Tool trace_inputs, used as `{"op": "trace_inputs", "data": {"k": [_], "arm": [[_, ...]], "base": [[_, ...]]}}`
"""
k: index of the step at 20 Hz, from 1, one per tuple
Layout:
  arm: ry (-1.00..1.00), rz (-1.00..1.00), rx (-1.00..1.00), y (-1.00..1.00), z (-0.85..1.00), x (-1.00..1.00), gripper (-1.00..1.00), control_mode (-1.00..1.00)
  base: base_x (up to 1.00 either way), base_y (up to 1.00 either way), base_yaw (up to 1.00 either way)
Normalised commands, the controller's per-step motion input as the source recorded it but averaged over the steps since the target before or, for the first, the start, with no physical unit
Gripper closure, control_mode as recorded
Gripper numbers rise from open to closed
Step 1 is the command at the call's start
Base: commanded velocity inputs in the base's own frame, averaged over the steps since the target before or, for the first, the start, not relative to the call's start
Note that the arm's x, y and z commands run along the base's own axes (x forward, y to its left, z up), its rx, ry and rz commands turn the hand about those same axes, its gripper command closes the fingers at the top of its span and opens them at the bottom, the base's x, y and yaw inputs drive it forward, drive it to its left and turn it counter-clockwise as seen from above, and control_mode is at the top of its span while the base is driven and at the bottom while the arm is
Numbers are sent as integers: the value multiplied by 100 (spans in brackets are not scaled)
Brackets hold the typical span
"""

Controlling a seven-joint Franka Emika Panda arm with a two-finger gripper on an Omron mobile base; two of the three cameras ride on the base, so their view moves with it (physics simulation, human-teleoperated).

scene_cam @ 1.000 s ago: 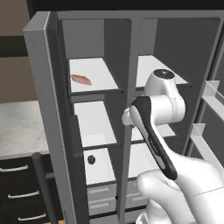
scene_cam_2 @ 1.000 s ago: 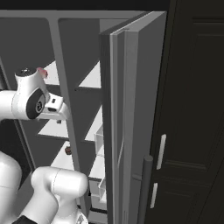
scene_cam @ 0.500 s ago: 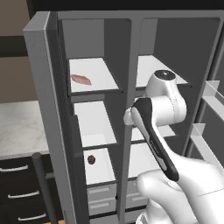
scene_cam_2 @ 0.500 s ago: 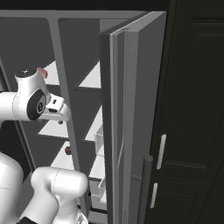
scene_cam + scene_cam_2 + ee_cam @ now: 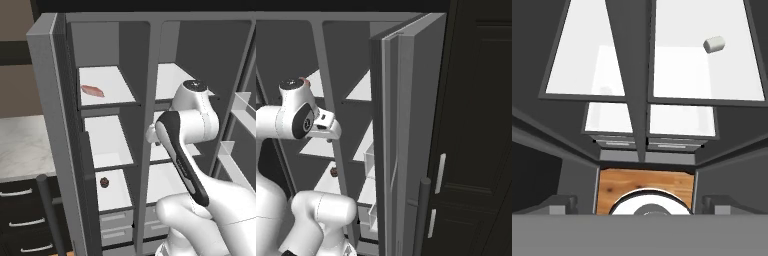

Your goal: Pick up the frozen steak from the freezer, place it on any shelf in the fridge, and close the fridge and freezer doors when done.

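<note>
Frozen steak (image 5: pixel 92 90) on top freezer shelf (image 5: pixel 107 86) — dark ball (image 5: pixel 104 182) two shelves below.

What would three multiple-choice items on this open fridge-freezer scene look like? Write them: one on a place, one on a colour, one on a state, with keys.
1. Where does the frozen steak lie?
A. Top freezer shelf
B. In a grey drawer
C. On the kitchen counter

2. What colour is the round ball on the lower freezer shelf?
A. Bright yellow
B. Dark red
C. Blue

3. How does the freezer door stand?
A. Open
B. Fully shut
C. Taken off and lying flat

Key: 1 A, the pinkish slab rests on the uppermost white board; 2 B, it reads dark red against the white; 3 A, the door is swung out, showing the shelves.
</note>
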Motion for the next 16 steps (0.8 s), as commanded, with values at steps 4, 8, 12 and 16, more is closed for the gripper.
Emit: {"op": "trace_inputs", "data": {"k": [4, 8, 12, 16], "arm": [[0, 0, 0, 0, 0, 0, -100, -100], [-5, 0, 0, 19, 0, -1, -100, -100], [0, 0, 0, 0, 0, 0, -100, 100], [0, 0, 0, 0, 0, 0, -100, 100]], "base": [[0, 0, 0], [0, 0, 0], [0, 56, 0], [1, 56, 0]]}}
